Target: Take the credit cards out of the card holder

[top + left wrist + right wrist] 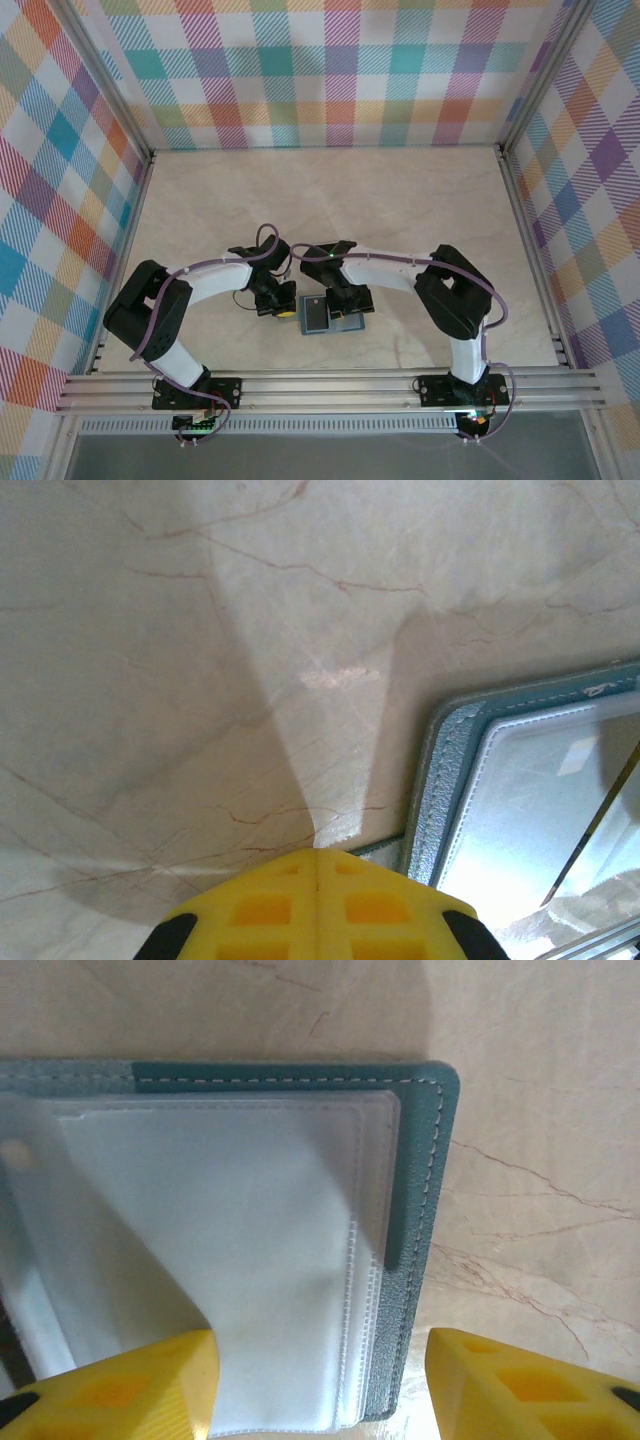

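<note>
The card holder (318, 318) lies open and flat on the marble table between the two arms. It has a teal-blue cover (420, 1210) and a stack of clear plastic sleeves (250, 1260) inside. My right gripper (320, 1385) hangs open just above it, one yellow finger over the sleeves and the other past the cover's right edge. My left gripper (318, 855) is shut with nothing in it, its tip at the strap on the holder's left side. The credit cards are hidden; I cannot make them out in the sleeves.
The marble tabletop (330, 200) stretches bare behind the arms, out to the plaid walls. An aluminium rail (330, 385) runs along the near edge in front of the holder. The two wrists (300, 280) are close together above it.
</note>
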Available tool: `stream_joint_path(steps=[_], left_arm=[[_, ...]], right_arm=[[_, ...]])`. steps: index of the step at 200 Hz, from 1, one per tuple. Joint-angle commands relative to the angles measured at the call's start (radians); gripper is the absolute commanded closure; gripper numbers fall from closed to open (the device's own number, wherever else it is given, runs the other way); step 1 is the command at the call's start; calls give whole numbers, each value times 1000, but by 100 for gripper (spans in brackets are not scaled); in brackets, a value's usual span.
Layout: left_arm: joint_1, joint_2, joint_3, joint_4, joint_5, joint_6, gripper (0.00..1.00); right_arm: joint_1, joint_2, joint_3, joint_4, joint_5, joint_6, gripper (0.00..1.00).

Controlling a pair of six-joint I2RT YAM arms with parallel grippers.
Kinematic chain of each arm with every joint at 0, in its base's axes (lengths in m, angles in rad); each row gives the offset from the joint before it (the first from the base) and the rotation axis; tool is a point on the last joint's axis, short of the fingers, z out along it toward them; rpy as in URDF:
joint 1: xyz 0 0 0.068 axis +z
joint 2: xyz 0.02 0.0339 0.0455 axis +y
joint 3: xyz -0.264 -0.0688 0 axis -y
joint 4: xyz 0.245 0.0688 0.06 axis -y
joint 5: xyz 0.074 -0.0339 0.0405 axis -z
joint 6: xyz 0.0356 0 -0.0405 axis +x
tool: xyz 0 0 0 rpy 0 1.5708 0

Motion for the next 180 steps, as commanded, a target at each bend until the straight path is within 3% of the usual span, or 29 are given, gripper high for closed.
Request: stream_joint_path(steps=[1, 89, 180], left_arm=[[-7, -1, 0, -34, -38, 12, 99], [-8, -19, 0, -34, -32, 8, 99], [-7, -109, 35, -61, -52, -5, 98]], right_arm=[[-2, -81, 1, -16, -14, 16, 44], [-9, -127, -58, 247, -256, 39, 57], [-21, -120, -100, 313, -299, 32, 59]])
